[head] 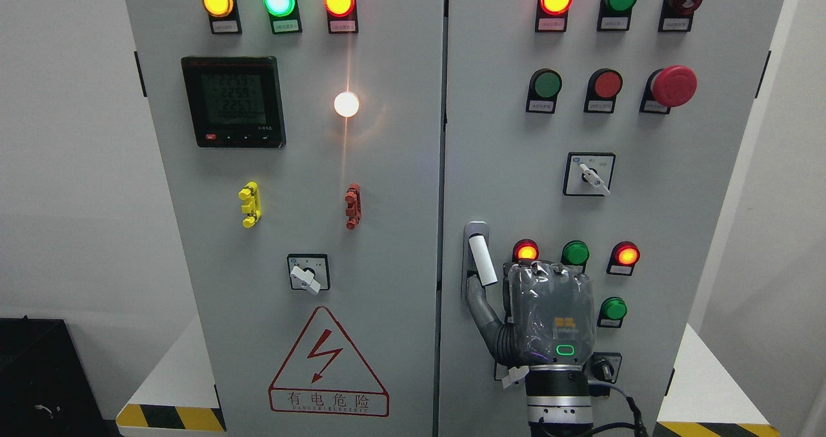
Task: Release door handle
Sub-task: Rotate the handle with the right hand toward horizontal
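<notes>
Hand: right hand, its arm coming up from the bottom edge right of the middle; only its grey back shows, knuckles toward the right door.
Hand state: thumb stretched out toward 10 o'clock, its tip touching or just under the lower end of the handle; the other fingers curl away behind the back of the hand, and I cannot tell whether they press the panel or hold anything. Nothing is seen wrapped round the handle.
Left hand: not in the picture.
Handle: white bar on a grey plate at the left edge of the right door, just right of the seam between the doors; lower half of the door.
Handle axis: nearly upright, top leaning slightly toward 11 o'clock.
Key relation: handle lies at about 10 to 11 o'clock from the hand, close by; only the thumb bridges the gap.
Nearby: red lamp and green lamp just above the knuckles at 12 o'clock, green button at 3 o'clock.
Step, as I judge it: the letting-go looks nearly done; what remains is to draw the thumb off toward 4 o'clock, clear of the bar.
Risk: thumb tip could catch the bar's lower end if pulled straight down.
</notes>
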You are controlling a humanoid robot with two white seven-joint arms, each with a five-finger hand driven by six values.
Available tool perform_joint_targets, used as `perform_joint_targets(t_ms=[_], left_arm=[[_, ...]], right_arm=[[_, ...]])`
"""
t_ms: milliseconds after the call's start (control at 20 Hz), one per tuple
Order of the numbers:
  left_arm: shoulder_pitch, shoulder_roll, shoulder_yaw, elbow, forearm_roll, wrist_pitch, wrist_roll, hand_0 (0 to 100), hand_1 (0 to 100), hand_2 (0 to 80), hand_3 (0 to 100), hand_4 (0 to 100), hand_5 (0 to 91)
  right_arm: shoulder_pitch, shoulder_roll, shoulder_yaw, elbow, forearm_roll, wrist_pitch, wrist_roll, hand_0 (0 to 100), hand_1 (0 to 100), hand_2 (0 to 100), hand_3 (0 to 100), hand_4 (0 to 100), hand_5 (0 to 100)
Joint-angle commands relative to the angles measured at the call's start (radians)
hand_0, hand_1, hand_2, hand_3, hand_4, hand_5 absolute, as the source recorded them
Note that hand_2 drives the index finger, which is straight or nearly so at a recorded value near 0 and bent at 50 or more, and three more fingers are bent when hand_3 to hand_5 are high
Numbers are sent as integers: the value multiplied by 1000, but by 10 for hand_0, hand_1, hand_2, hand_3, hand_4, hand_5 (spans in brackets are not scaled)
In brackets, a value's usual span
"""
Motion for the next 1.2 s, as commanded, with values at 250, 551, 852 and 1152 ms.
perform_joint_targets(t_ms=[250, 551, 852, 1152], left_arm=[[17, 0, 0, 0, 1, 1, 0, 120, 556, 0, 0, 0, 0], [17, 0, 0, 0, 1, 1, 0, 120, 556, 0, 0, 0, 0], [17, 0, 0, 0, 0, 1, 0, 120, 556, 0, 0, 0, 0], [17, 0, 0, 0, 0, 1, 0, 120, 556, 0, 0, 0, 0]], right_arm=[[0, 0, -10, -3, 0, 0, -1, 548, 455, 1000, 1000, 1000, 1000], [0, 0, -16, -9, 0, 1, -3, 550, 453, 1000, 1000, 1000, 1000], [0, 0, -16, -9, 0, 14, -1, 551, 451, 1000, 1000, 1000, 1000], [0, 0, -16, -10, 0, 14, -1, 551, 449, 1000, 1000, 1000, 1000]])
